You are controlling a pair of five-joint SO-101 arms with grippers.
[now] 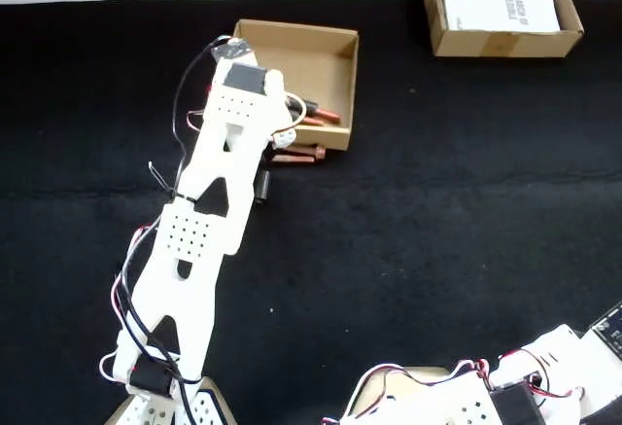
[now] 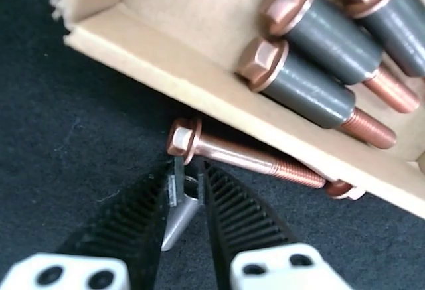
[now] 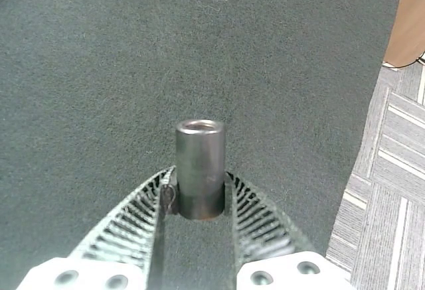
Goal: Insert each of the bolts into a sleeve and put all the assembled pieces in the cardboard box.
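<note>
Three assembled pieces point(image 2: 312, 94), copper flanged bolts seated in dark grey sleeves, lie side by side in the open brown cardboard box point(image 2: 199, 84). The left wrist view resolves heads and threads. The high view gives copper shank tips next to the white left arm point(image 1: 209, 221).

Same wrist view: a loose copper bolt point(image 2: 246, 157) lies outside the box on the mat, along its near wall. The head of a second loose bolt point(image 2: 345, 189) pokes out past it. The left gripper point(image 2: 185, 168) sits just beside the first bolt's head, jaws a narrow slit apart, a grey sleeve btw them.

Right wrist view: the right gripper point(image 3: 199, 174) is clamped on a plain dark grey steel sleeve point(image 3: 200, 154). It is upright, bore up, smooth wall, lower half btw the ribbed jaws. It is held clear of the mat. The high view puts the right arm point(image 1: 466, 401) at near right, well apart from the box.

Room: a broad stretch of black felt mat point(image 1: 437, 201) separates box and right arm. The mat edge shows beyond the sleeve, w/ striped floor tiles point(image 3: 392, 190) past it. A second cardboard box w/ white sheet point(image 1: 505, 46) sits far right. A small dark cylinder point(image 1: 260, 184) lies just beside the left arm, near of the box.
</note>
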